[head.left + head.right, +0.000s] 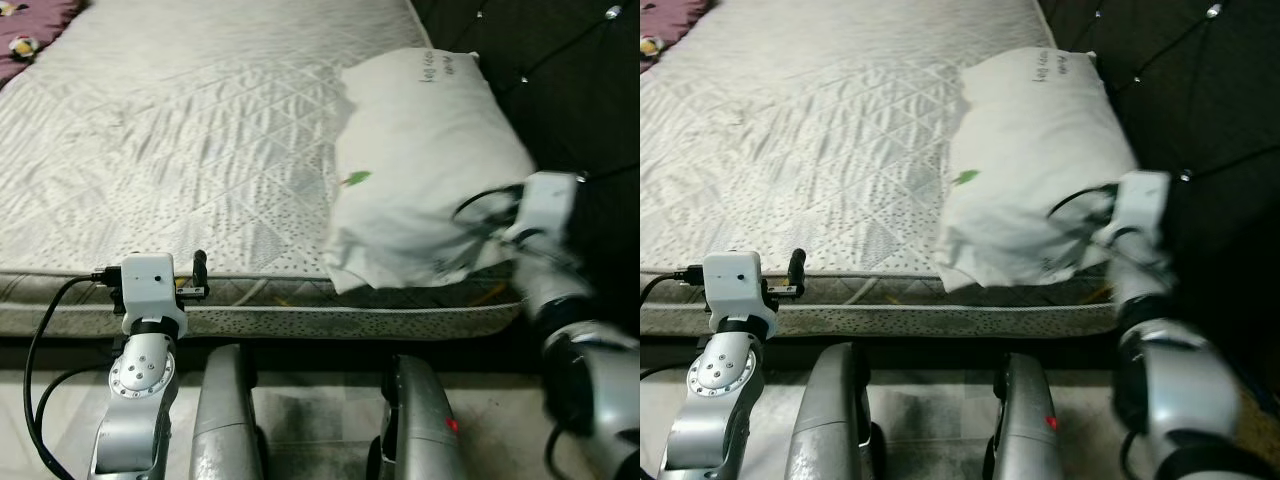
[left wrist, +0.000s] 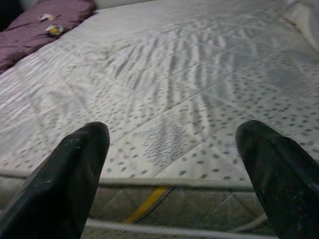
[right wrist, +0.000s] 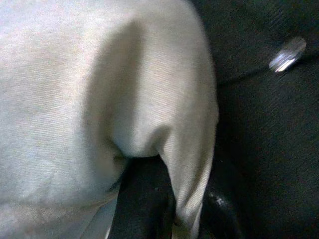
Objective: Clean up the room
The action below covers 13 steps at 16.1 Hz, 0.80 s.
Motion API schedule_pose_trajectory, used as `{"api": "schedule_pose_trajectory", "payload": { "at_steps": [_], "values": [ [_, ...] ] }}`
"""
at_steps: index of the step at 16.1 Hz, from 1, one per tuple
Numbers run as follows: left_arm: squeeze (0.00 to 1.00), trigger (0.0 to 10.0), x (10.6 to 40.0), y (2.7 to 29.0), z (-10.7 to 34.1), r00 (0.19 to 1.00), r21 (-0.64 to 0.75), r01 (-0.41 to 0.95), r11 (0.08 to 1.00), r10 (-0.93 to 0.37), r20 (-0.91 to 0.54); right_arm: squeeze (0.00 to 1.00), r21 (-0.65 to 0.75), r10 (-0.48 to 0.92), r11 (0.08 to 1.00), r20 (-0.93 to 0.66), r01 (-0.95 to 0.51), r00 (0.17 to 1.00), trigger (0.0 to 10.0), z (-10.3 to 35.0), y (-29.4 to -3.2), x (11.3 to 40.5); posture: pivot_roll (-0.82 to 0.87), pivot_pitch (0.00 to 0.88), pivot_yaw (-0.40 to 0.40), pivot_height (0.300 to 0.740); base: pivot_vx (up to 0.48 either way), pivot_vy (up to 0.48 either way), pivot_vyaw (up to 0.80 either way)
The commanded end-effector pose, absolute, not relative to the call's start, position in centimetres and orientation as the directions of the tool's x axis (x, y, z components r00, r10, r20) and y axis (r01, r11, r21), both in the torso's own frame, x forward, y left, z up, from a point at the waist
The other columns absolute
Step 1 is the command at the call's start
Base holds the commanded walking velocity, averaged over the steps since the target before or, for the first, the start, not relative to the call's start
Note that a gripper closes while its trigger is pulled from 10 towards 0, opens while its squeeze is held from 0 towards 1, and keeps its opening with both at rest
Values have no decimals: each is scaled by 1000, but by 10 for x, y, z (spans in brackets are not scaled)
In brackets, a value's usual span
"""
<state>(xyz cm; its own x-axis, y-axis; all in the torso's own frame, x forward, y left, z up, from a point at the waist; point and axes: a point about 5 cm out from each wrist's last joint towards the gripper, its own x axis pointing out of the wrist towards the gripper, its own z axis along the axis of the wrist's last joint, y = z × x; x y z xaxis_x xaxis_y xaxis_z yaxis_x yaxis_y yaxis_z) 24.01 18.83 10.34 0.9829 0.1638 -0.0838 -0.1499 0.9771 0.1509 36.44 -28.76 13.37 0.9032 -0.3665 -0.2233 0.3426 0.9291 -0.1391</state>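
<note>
Pillow: plump white fabric pillow with small dark lettering near its far end and a small green mark on its side; lies on the right part of the bed, its near corner overhanging the mattress edge, its right side against the headboard
Right gripper: right gripper at the pillow's near right corner; the wrist view shows pillow fabric bunched and pulled down over a black finger, so the jaws pinch the cloth
Left gripper: left gripper hovers just before the near mattress edge, left of the pillow and well apart from it; its two black fingers stand wide apart with nothing between them
Mattress: bare white quilted mattress with diamond stitching and dotted patches, piped grey side band with a yellow strip along the near edge
Headboard: dark tufted upholstered headboard with shiny studs, to the right of the pillow
Blanket: purple cloth at the far left corner of the bed, with a small pale object on it, too small to identify
Floor: pale floor beneath the bed edge, between the robot's silver legs
</note>
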Motion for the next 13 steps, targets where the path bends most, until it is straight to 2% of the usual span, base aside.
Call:
{"api": "schedule_pose_trajectory", "payload": {
  "at_steps": [1,4,5,6,7,8,9,11,13],
  "values": [
    [0,10000,235,196,103,977,167,-178,970,194,-85,0,-115,-505,861,-92,495,858,10000,175,-326,361,90,0,-29,549,0,0,0],
    [0,10000,233,194,102,979,168,-166,972,183,-92,0,-160,-545,833,-68,530,835,10000,179,-350,348,87,0,-26,549,0,0,0],
    [0,10000,233,193,102,980,166,-159,973,176,-94,0,-185,-526,842,-70,508,847,10000,176,-349,347,83,0,-23,549,0,0,0],
    [0,10000,234,192,101,982,167,-139,976,157,-101,0,-243,-455,873,-90,423,886,10000,159,-339,344,70,0,-11,549,0,0,0],
    [0,10000,234,192,101,984,168,-130,977,148,-104,0,-240,-431,886,-111,397,895,10000,150,-333,343,66,0,-5,549,0,0,0],
    [0,10000,236,191,101,985,169,-118,979,137,-104,549,-216,-408,902,-139,374,902,10000,136,-326,339,64,0,0,549,0,0,0],
    [0,10000,237,191,102,986,170,-114,979,132,-103,1000,-211,-401,906,-146,368,904,10000,132,-323,338,61,0,6,549,0,0,0],
    [0,10000,241,190,103,987,174,-106,979,125,-100,1000,-238,-362,916,-148,322,920,10000,116,-304,333,60,0,7,549,0,0,0],
    [0,10000,240,190,103,987,174,-104,979,123,-100,1000,-253,-372,910,-140,330,918,10000,112,-301,329,64,0,1,549,0,0,0]
  ]
}}
